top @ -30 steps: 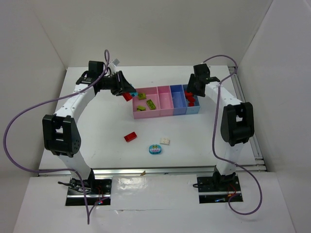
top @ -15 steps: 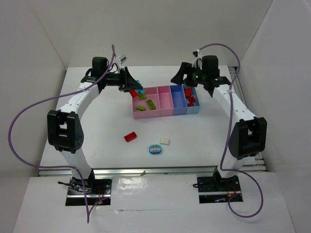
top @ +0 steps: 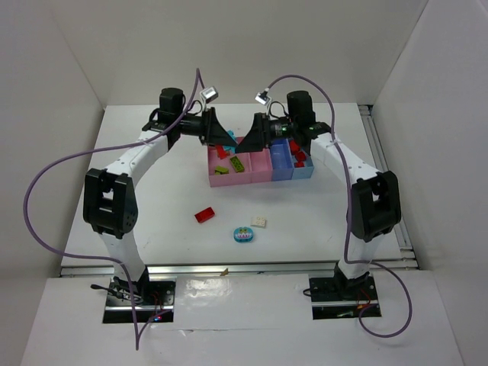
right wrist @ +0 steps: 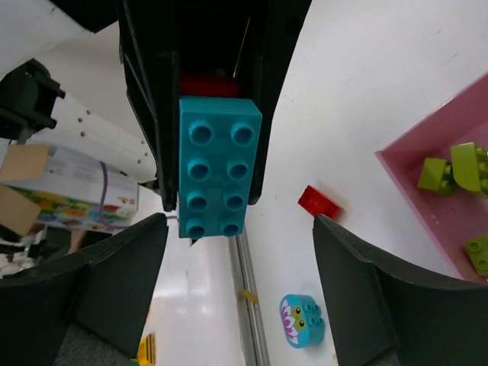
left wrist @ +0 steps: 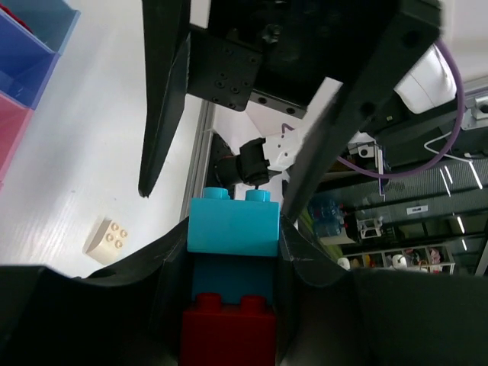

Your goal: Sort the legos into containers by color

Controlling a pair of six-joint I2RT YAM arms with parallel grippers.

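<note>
My left gripper (top: 223, 142) is shut on a stack of two legos, a teal brick (left wrist: 232, 226) on top of a red brick (left wrist: 228, 332), held above the wide pink container (top: 229, 180). Facing it, my right gripper (top: 248, 140) stands open; its fingers (right wrist: 114, 290) flank the teal brick (right wrist: 219, 168) without touching it. Loose on the table lie a red lego (top: 204, 215), a cream lego (top: 259, 222) and a teal-and-pink lego (top: 243, 235). Yellow-green legos (top: 239, 163) lie in the wide pink container.
The narrow pink container (top: 259, 158), the blue one (top: 280, 155) and the light blue one (top: 304, 169) stand in a row to the right of the wide pink one. Red legos (top: 300, 158) lie in the light blue one. Purple cables arch over both arms.
Both arms swung inward until the grippers face each other above the containers. The right gripper opened wider. The left kept its hold on the stack.
</note>
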